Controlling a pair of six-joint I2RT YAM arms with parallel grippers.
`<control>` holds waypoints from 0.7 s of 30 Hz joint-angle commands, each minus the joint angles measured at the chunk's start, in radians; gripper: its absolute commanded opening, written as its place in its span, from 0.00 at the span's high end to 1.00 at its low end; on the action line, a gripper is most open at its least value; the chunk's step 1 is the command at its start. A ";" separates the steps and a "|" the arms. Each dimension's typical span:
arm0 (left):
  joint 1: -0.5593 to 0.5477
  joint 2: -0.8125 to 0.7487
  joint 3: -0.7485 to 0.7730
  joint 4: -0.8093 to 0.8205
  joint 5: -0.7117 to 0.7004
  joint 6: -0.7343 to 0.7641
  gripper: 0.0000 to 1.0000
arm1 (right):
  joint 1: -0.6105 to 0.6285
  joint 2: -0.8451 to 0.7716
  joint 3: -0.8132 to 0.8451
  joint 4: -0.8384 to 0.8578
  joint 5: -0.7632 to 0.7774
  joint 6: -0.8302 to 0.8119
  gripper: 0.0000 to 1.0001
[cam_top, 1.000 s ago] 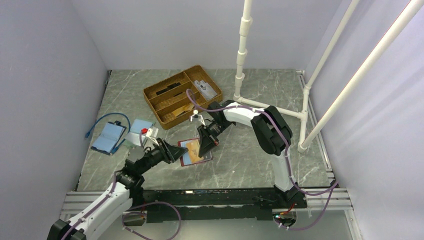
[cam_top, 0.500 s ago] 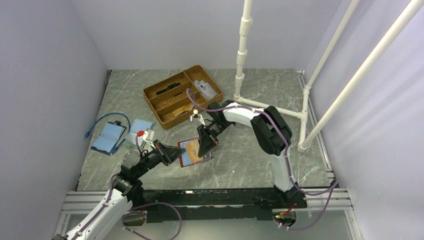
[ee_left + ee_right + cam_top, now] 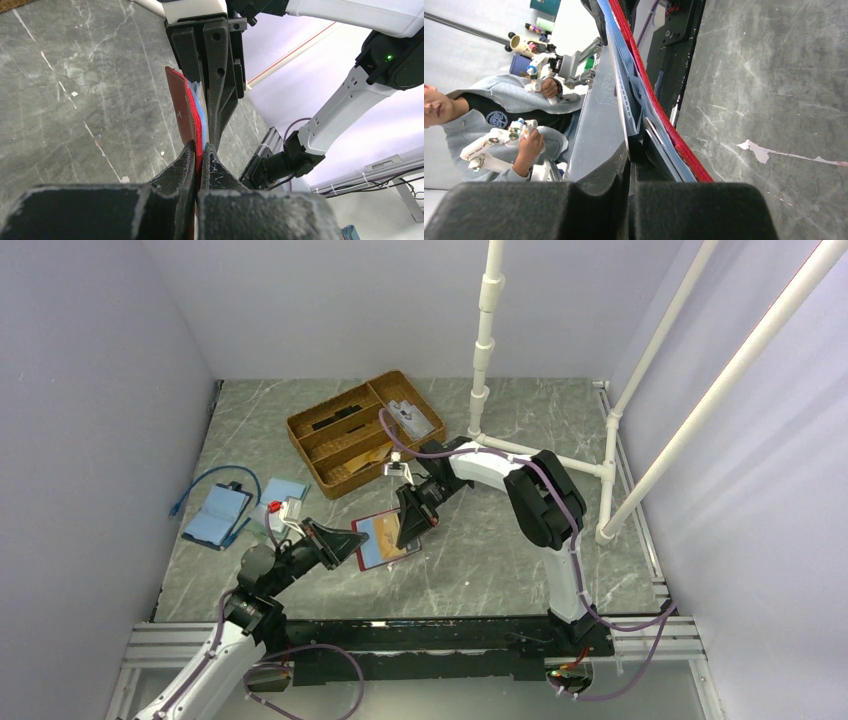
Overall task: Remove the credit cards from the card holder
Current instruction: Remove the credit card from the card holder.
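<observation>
The red card holder (image 3: 372, 558) hangs open just above the table's middle, held from both sides. My left gripper (image 3: 356, 541) is shut on its left edge; in the left wrist view the gripper (image 3: 200, 148) pinches the red cover (image 3: 181, 106) and pale blue lining. My right gripper (image 3: 408, 528) is at the holder's right side. Seen from the right wrist, that gripper (image 3: 630, 150) is shut on the edge of a thin credit card (image 3: 622, 107) standing out from the holder's red edge (image 3: 663, 120). A gold-tan card face (image 3: 384, 534) shows from above.
A wicker tray (image 3: 321, 443) with compartments stands behind the holder. A light-blue booklet case (image 3: 217, 518) and a blue cable (image 3: 205, 480) lie at the left. A white pipe frame (image 3: 483, 350) rises at the back right. The metal rail (image 3: 450, 632) runs along the near edge.
My left gripper has closed on the holder's left edge and drawn back slightly to the left. The holder and right gripper shifted only a little.
</observation>
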 commanded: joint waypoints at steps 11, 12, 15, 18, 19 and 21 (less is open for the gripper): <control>0.029 -0.028 -0.043 0.123 0.044 -0.042 1.00 | -0.027 0.012 0.051 -0.123 -0.043 -0.151 0.92; 0.030 -0.026 -0.043 0.125 0.045 -0.042 1.00 | -0.028 0.014 0.055 -0.139 -0.048 -0.167 0.92; 0.032 -0.018 -0.044 0.137 0.049 -0.045 1.00 | -0.030 0.022 0.066 -0.180 -0.055 -0.209 0.91; 0.033 -0.010 -0.045 0.149 0.053 -0.047 1.00 | -0.030 0.026 0.073 -0.207 -0.059 -0.233 0.91; 0.034 -0.007 -0.045 0.151 0.054 -0.047 1.00 | -0.030 0.027 0.075 -0.212 -0.061 -0.237 0.92; 0.034 -0.001 -0.046 0.158 0.056 -0.047 1.00 | -0.030 0.024 0.077 -0.219 -0.067 -0.242 0.94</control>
